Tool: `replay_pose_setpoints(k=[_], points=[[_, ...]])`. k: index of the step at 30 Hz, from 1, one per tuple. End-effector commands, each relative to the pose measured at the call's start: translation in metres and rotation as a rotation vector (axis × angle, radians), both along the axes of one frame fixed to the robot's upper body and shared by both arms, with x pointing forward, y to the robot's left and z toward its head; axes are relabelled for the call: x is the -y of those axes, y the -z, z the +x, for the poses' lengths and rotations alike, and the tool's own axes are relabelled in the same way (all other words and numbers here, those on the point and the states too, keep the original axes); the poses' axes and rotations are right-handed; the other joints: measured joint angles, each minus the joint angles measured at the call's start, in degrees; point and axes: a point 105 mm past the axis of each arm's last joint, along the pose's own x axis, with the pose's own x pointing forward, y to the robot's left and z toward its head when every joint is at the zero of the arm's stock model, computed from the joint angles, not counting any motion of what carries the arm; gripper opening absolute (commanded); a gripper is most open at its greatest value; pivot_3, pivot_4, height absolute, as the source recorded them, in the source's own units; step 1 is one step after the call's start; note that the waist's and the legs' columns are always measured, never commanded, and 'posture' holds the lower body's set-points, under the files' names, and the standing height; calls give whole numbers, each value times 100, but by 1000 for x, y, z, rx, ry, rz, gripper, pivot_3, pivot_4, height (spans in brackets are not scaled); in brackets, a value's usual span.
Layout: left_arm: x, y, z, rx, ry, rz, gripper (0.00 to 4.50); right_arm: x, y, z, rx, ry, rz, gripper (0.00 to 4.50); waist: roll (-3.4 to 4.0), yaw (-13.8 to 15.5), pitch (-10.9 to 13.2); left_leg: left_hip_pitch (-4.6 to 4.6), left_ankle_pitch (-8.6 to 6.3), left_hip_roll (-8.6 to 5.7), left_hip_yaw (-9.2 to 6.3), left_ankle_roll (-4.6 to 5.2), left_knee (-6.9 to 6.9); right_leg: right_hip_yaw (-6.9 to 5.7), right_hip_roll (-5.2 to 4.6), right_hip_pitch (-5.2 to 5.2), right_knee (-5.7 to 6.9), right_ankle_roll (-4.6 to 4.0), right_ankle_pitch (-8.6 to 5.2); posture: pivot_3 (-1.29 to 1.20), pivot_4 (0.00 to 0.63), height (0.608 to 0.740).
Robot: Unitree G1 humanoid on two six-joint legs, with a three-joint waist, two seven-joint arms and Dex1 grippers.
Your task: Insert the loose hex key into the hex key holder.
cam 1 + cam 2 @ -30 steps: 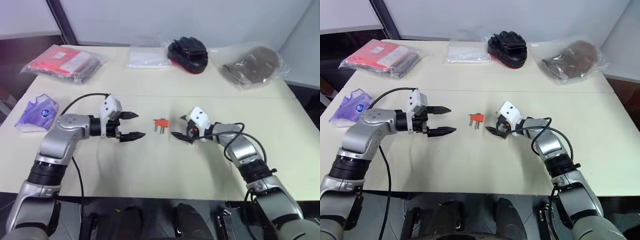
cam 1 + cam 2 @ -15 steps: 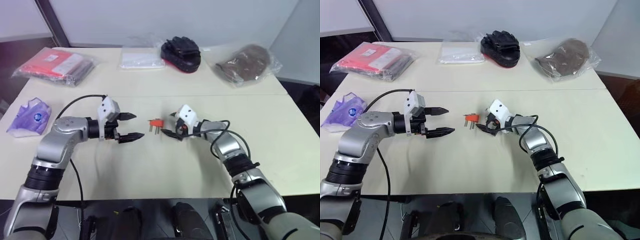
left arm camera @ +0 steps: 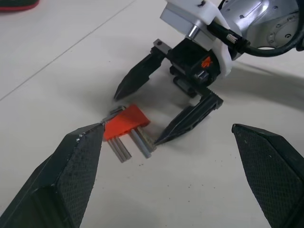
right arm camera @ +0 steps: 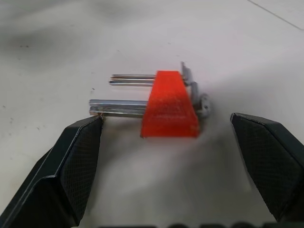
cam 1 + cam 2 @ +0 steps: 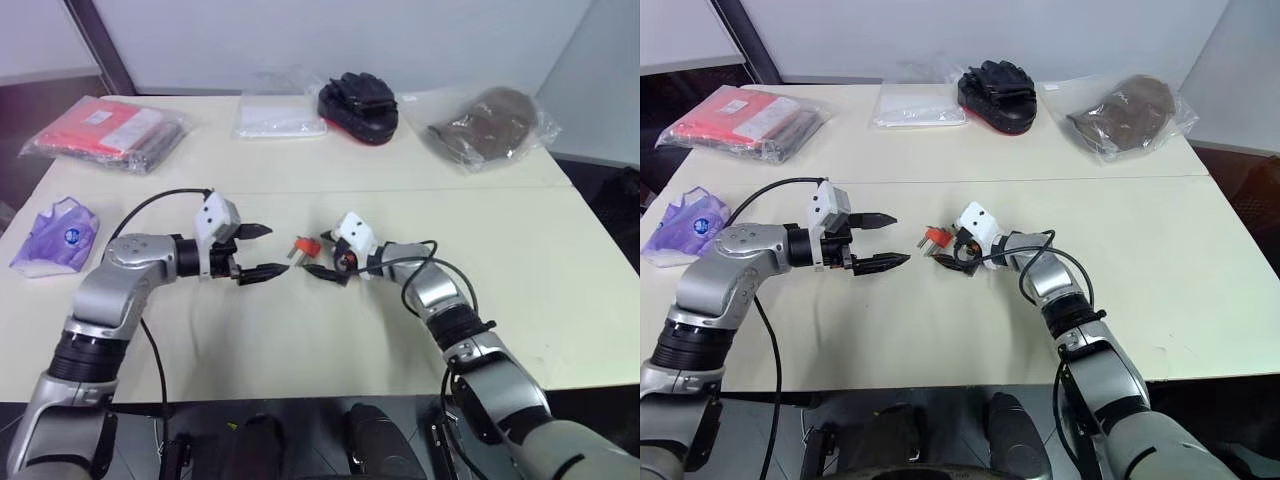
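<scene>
Silver arms (image 5: 120, 285) w/ black cables, white wrists, black fingers (image 3: 76, 178).

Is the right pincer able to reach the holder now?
Probably yes: the right pincer is open with the holder lying between its fingertips, nothing in between.

Orange-red hex key holder (image 4: 169, 105) (grey metal keys) on cream table (image 5: 300, 330); black-fingered white right hand (image 3: 151, 115).

Bright even overhead light, soft shadows, right wrist view softly blurred near its edges
</scene>
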Motion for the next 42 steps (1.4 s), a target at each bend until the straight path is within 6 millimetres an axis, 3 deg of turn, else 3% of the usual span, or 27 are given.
replay_pose_setpoints(k=[1, 12, 26, 30, 33, 35, 42], points=[[-3, -12, -2, 48, -10, -13, 4481, -4, 2, 0, -8, -15, -9, 4500, 0, -3, 0, 0, 0, 0, 0, 0, 0, 0, 0, 0, 0, 0, 0, 0, 150, 740], [-1, -12, -2, 50, -10, -14, 4481, 13, 6, 2, -13, 26, -29, 4500, 0, 13, 0, 0, 0, 0, 0, 0, 0, 0, -2, -1, 1, 0, 0, 0, 150, 740], [5, -14, 2, 55, 22, -9, 4481, 21, 4, 4, 1, 78, -17, 4500, 0, 28, 0, -2, 0, -4, 2, -1, 1, -2, -7, 1, 1, 0, 0, 0, 150, 740], [5, -16, 3, 58, 24, -9, 4500, 19, 7, 3, -3, 77, -17, 3347, 0, 34, 0, -2, 1, -5, 2, -1, 2, -2, -7, 1, 1, 0, 0, 0, 150, 740], [5, -16, 3, 59, 23, -9, 4500, 18, 7, 3, -3, 74, -16, 1748, 0, 34, 0, -2, 1, -5, 2, -1, 3, -2, -7, 2, 1, 0, 0, 0, 150, 740], [5, -17, 3, 59, 22, -10, 4500, 17, 7, 3, -1, 73, -15, 980, 0, 33, 0, -2, 1, -5, 2, -1, 3, -2, -7, 2, 1, 0, 0, 0, 150, 740], [7, -17, 3, 57, 21, -18, 4500, 18, 3, 4, 33, 72, -24, 992, 0, 31, 0, -2, 1, -4, 2, -1, 3, -2, -7, 2, 1, 0, 0, 0, 150, 740]])
